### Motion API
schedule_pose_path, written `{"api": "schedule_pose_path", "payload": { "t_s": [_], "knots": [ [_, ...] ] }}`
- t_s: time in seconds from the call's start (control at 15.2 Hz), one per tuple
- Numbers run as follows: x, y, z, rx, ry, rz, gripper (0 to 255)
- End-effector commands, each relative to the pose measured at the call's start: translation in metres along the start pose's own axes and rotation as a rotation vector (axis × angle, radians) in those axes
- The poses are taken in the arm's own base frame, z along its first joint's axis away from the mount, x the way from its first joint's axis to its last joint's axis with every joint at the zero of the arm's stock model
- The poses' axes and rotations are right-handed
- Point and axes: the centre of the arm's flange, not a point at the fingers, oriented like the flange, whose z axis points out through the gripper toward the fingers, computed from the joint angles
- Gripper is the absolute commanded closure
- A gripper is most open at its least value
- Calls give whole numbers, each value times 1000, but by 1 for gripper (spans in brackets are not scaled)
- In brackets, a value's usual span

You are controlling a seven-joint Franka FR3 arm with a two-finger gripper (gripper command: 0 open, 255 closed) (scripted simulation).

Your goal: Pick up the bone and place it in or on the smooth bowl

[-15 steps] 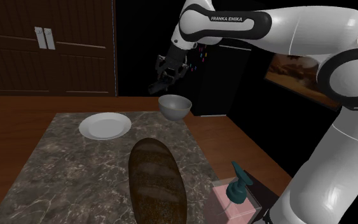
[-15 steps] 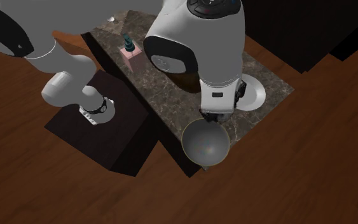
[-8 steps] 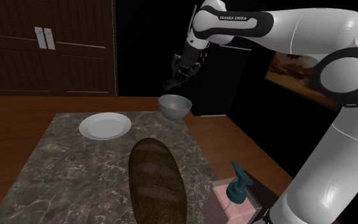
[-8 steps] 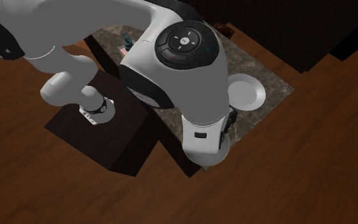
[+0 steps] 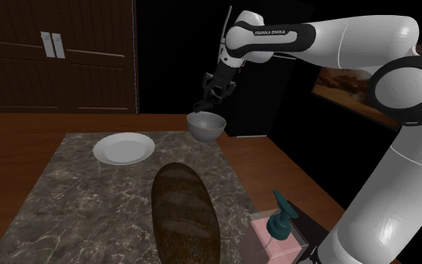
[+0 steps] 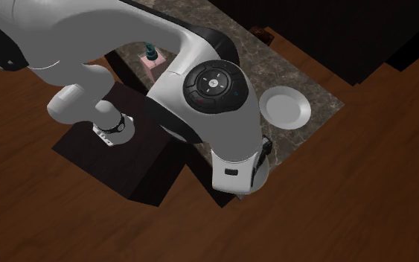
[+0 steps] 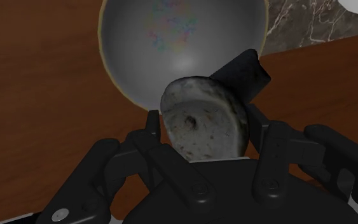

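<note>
Hanging above the bowl (image 5: 205, 126) at the table (image 5: 82, 199) corner, the end effector (image 5: 211, 96) clasps the bone (image 7: 203, 124).

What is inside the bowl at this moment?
In the wrist view the bowl's grey interior shows nothing in it. The bone, clasped in the gripper above it, covers the bowl's near rim, so that part cannot be checked.

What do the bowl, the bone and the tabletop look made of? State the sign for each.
Smooth grey round bowl: likely polished metal or glazed ceramic; soft sheen, gold-tinted rim. Pale speckled bone: rough, matte, porous-looking, pitted surface. Dark veined tabletop: polished marble-like stone, pale veins.
</note>
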Motion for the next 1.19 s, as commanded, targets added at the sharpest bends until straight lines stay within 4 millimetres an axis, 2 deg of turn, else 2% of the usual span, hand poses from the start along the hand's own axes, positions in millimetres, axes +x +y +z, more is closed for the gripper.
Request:
{"api": "schedule_pose_path", "payload": {
  "t_s": [0.0,0.4,0.92,0.99,1.12],
  "knots": [
    [-3,3,10,1,1,0,255],
    [-10,11,45,1,1,0,255],
    [-10,11,45,1,1,0,255],
    [-10,10,45,1,1,0,0],
    [-10,10,45,1,1,0,0]
  ]
}}
